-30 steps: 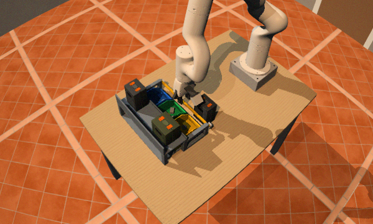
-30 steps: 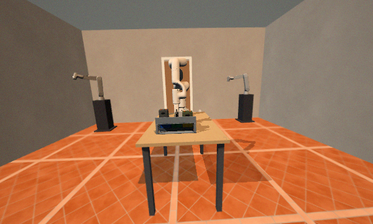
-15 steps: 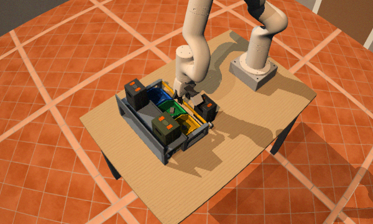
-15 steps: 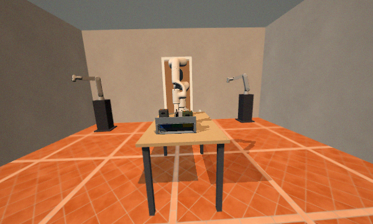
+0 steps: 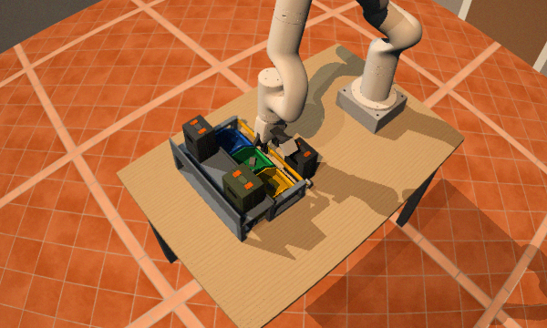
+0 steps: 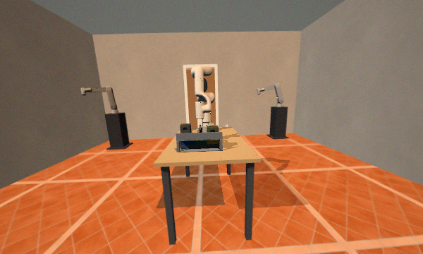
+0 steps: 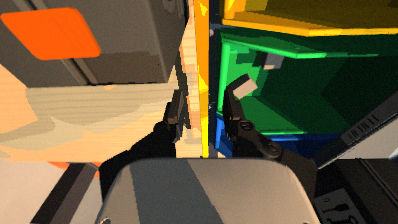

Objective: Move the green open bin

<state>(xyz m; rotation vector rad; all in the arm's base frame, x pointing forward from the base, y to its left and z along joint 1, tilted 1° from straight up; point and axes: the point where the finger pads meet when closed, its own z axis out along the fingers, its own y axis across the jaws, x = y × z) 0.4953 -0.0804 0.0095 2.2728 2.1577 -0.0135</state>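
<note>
Green bin (image 5: 263, 158) (image 6: 198, 144) (image 7: 300, 117) sits center frame on the shelf (image 5: 206, 189) (image 6: 199, 135) (image 7: 214, 75), super dark in the exterior shot. Claw's (image 5: 264, 145) (image 6: 200, 129) (image 7: 203, 100) partly apart, nothing gripped, one finger blocking some of the bin's left edge in wrist view.

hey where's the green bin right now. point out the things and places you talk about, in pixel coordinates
In the top view, the green bin (image 5: 265, 158) (image 7: 305, 107) sits on the shelf (image 5: 205, 187) between the blue bin (image 5: 230, 138) (image 7: 300, 142) and the yellow bin (image 5: 283, 183) (image 7: 350, 12).
</note>
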